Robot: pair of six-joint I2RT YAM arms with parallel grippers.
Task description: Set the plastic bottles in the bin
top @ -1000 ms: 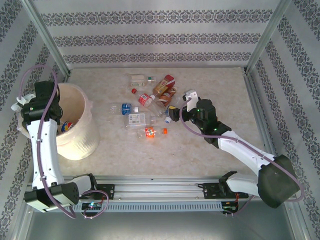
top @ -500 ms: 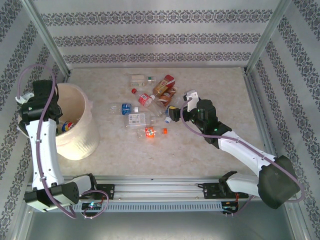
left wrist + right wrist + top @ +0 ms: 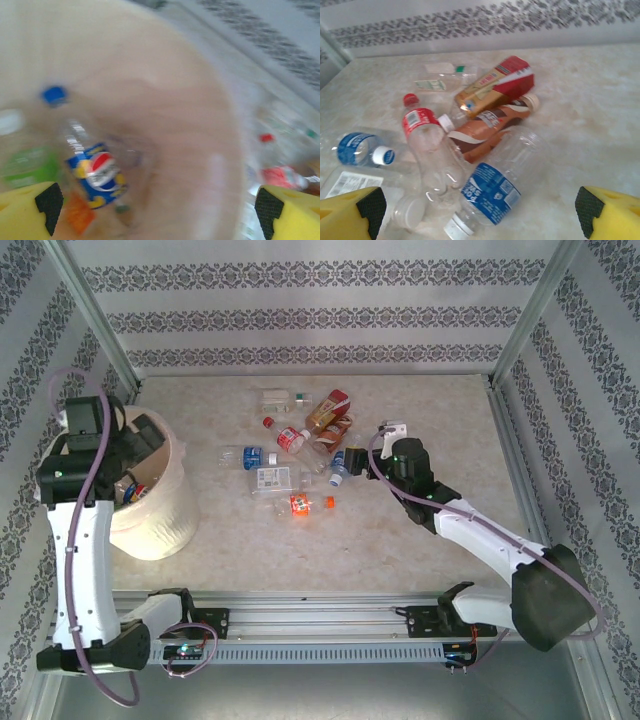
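The bin [image 3: 165, 515] stands at the table's left. My left gripper [image 3: 145, 438] hangs open over its inside, with nothing between the fingers [image 3: 50, 206]. A Pepsi-labelled bottle [image 3: 97, 177] with a blue cap and a green-labelled bottle [image 3: 27, 167] lie inside the bin [image 3: 165, 95]. Several plastic bottles lie loose mid-table. My right gripper [image 3: 358, 462] is open just right of the pile, low over a clear blue-labelled bottle [image 3: 495, 192] [image 3: 339, 461] that lies between and ahead of its fingers [image 3: 370, 210]. Behind it lie a red-labelled bottle [image 3: 420, 132] and a brown-labelled one [image 3: 492, 122].
An amber bottle with a red and gold label [image 3: 495, 82] and a clear green-capped one [image 3: 442, 70] lie farther back. An orange-labelled bottle [image 3: 298, 503] with an orange cap [image 3: 329, 502] sits nearer the front. Patterned walls close in the table, and a metal rail [image 3: 320, 625] runs along the front.
My left gripper has swung from the bin's left rim to over its inside. My right gripper has drawn back a little to the right, uncovering the blue-labelled bottle.
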